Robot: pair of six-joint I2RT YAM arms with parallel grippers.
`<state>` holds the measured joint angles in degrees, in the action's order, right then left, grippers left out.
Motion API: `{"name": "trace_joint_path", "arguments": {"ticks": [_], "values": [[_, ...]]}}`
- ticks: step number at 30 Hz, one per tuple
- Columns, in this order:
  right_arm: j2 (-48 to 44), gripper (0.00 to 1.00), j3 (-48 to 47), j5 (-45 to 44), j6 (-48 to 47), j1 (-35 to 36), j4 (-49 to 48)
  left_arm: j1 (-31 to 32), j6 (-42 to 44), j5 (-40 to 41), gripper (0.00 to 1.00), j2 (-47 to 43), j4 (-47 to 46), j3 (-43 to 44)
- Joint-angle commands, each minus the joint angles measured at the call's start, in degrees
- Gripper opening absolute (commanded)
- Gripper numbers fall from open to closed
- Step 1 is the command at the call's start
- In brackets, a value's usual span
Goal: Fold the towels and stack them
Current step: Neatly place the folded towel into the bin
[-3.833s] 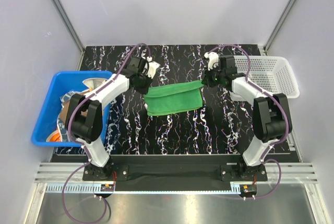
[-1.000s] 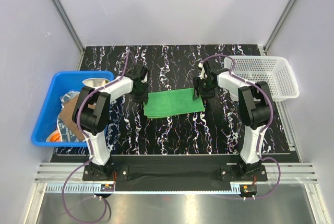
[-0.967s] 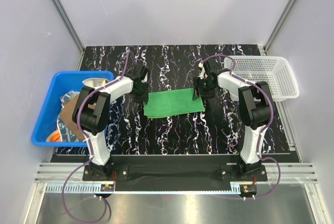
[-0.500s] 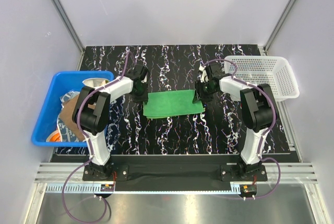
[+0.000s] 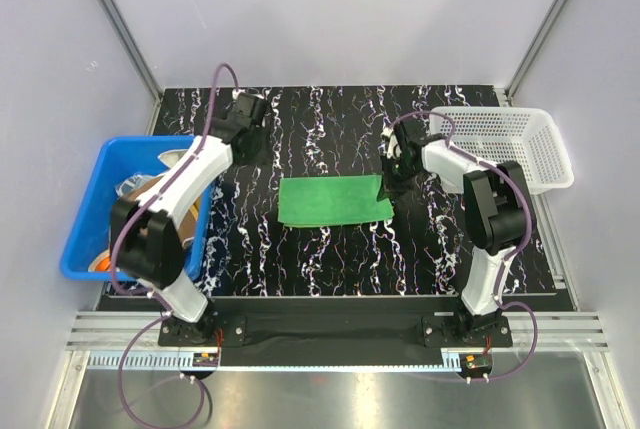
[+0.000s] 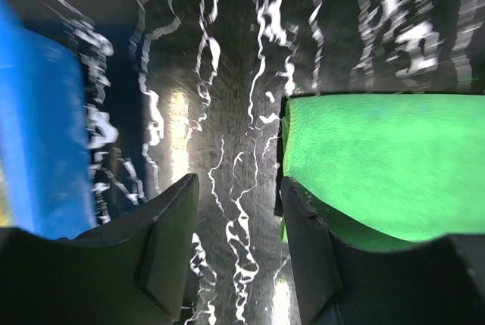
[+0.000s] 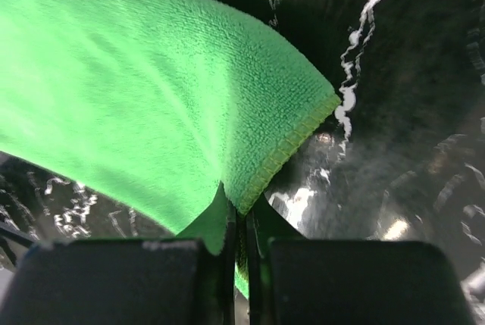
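Green towel [image 5: 333, 200]: flat, long axis left-right.
Right tool [image 7: 239, 217]: clamps its right corner.
Left tool [image 6: 236, 192]: apart, seemingly clear of left edge.

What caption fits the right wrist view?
Right gripper pinching an edge of the green towel over the black marbled table.

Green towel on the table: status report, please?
Left pincer open, holding nothing. Right pincer shut on right edge of folded green terry towel. Nothing lying on it.
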<state>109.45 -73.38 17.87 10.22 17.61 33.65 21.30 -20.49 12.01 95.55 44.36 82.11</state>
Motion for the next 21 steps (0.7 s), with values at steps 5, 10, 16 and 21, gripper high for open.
{"name": "trace_joint_path", "arguments": {"ticks": [5,10,16,21], "values": [[-3.4,0.00,-14.8,-4.1,-2.7,-3.8,15.5,0.2,3.3,-3.5,0.53,-8.8,-1.8,-5.8],[-1.7,0.00,-23.1,-4.4,-5.8,-8.1,23.5,3.4,4.1,-3.0,0.54,-8.0,-0.5,-5.0],[-1.3,0.00,-33.2,-2.9,-8.5,-12.9,30.6,3.9,3.9,-3.5,0.55,-7.6,-1.4,-5.1],[-0.3,0.00,-39.6,-4.2,-10.0,-16.7,37.0,3.8,4.1,-3.4,0.55,-6.9,-0.9,-4.9]]}}
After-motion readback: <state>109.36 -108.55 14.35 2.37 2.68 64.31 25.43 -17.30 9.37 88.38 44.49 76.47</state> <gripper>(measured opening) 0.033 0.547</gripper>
